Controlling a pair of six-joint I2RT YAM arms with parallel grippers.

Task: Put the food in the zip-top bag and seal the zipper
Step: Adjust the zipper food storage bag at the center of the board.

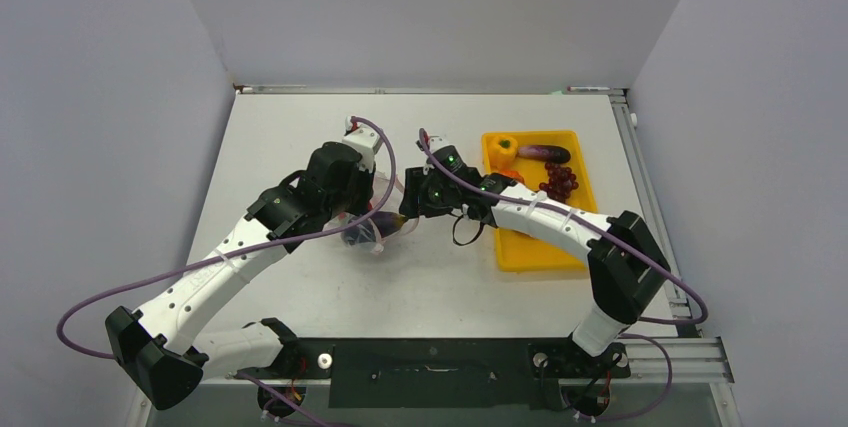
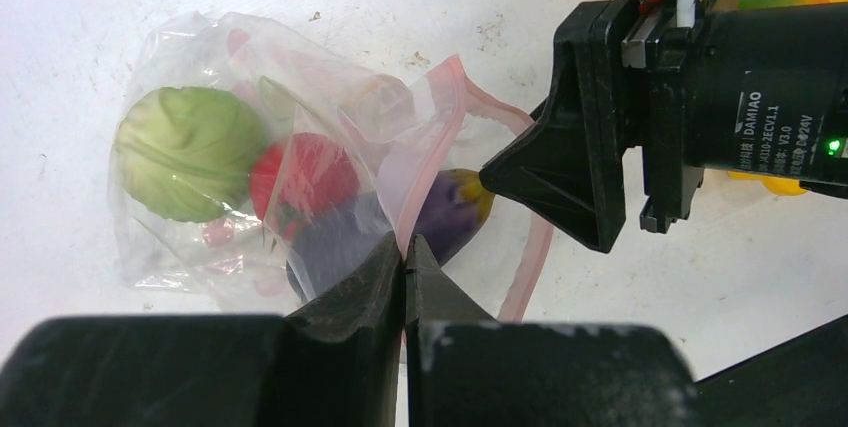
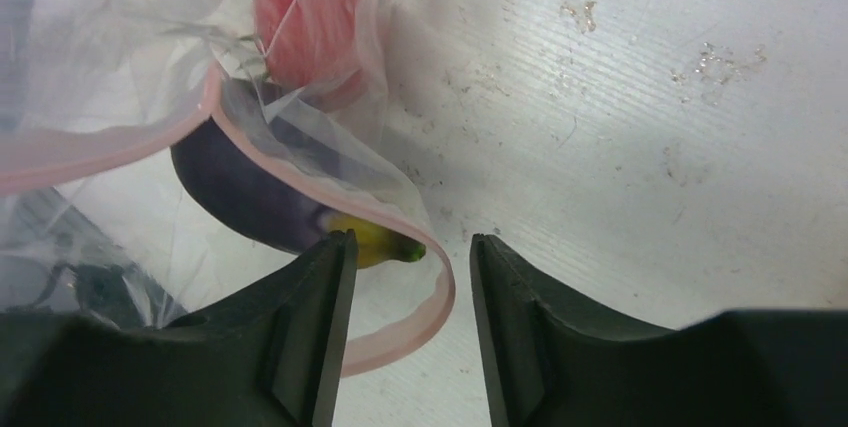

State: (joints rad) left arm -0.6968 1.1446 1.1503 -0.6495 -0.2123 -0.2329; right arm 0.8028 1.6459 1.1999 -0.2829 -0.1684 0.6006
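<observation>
The white table (image 1: 300,137) carries the yellow tray (image 1: 530,257) on its right side. Near it on the left, at mid-table, is the zip-top bag (image 2: 250,57). The bag lies between the two grippers, its long axis running left to right in the top view and its mouth facing right toward the tray.

Inside it sit a round green piece (image 2: 190,152) and a red piece (image 2: 305,177). A dark eggplant (image 2: 450,212) lies across the mouth, with its body under the film and its yellow-green stem end poking out toward the right arm. The pink zipper (image 3: 442,292) gapes in a loose loop around it, unsealed.

On the tray lie a bell pepper (image 1: 503,150), a second eggplant (image 1: 545,153) and a grape bunch (image 1: 560,183).

The left gripper (image 2: 405,247) is pressed together, pinching the bag's mouth edge. The right gripper (image 3: 410,247) stands partly spread, its jaws on either side of the zipper loop, and one finger touches the eggplant's stem tip.
</observation>
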